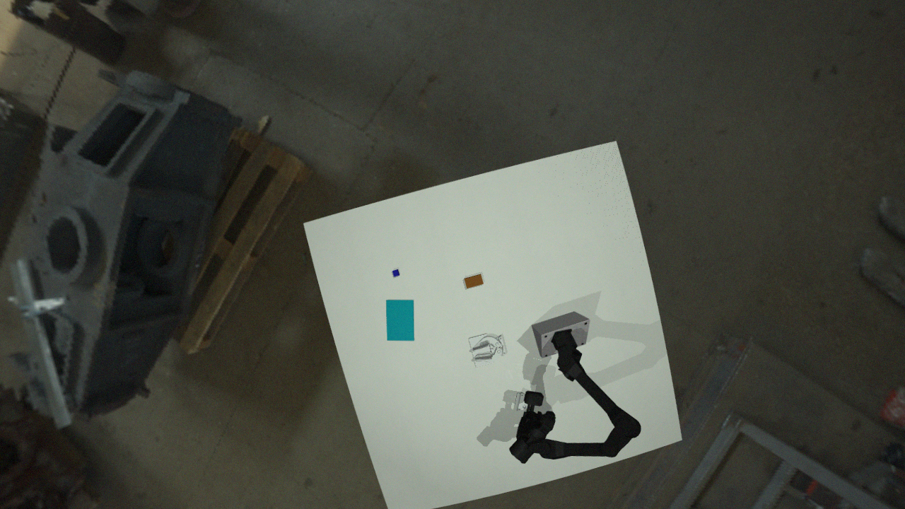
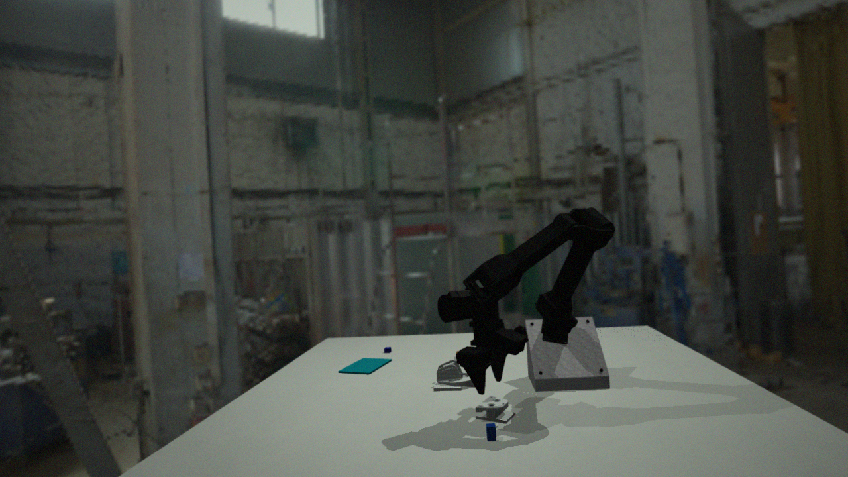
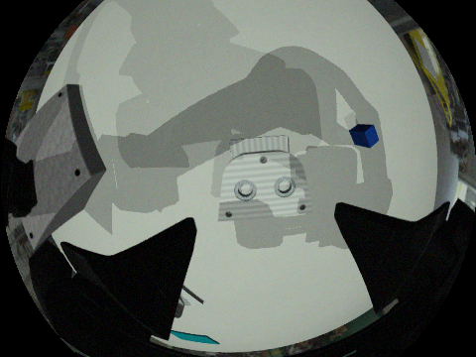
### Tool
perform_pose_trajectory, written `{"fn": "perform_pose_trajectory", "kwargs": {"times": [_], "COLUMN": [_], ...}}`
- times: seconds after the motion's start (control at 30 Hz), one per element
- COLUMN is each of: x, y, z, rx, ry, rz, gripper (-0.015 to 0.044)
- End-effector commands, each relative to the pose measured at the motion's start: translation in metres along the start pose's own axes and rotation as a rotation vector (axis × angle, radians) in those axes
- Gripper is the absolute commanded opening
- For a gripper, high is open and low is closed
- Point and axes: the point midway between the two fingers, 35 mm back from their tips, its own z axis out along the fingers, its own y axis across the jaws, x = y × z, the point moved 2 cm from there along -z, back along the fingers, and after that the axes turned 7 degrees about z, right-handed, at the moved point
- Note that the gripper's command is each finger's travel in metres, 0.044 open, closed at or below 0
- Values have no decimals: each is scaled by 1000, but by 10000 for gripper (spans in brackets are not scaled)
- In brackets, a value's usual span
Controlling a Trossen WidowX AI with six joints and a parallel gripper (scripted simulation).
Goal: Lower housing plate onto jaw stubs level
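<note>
The light grey housing plate [image 2: 493, 403] [image 3: 263, 175] has two large round holes and three small ones. It lies raised on a small stand; in the wrist view the stand's ribbed edge [image 3: 259, 144] shows beyond it. My gripper [image 2: 489, 385] [image 3: 269, 218] is wide open and empty, above the plate, with one finger to each side and no contact visible. The grey assembly with the jaws [image 1: 487, 347] [image 2: 448, 373] stands apart on the table. In the wrist view my left finger hides most of it. Its pins and stubs are too small to make out.
A blue block [image 2: 491, 432] [image 3: 364, 136] stands near the plate. The arm's grey base [image 1: 573, 324] [image 2: 572, 358] [image 3: 55, 149] is nearby. Farther off are a teal pad [image 1: 399, 320] [image 2: 365, 366] [image 3: 195, 337], an orange block [image 1: 473, 281] and a small dark blue cube [image 1: 395, 273] [image 2: 387, 350].
</note>
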Motion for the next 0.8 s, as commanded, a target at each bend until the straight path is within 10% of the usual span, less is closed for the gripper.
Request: {"fn": "perform_pose_trajectory", "kwargs": {"times": [0.0,0.77], "x": [0,1], "y": [-1,-1], "z": [4,31], "rx": [5,5], "ry": [7,6], "rz": [-1,-1], "gripper": [440,440]}}
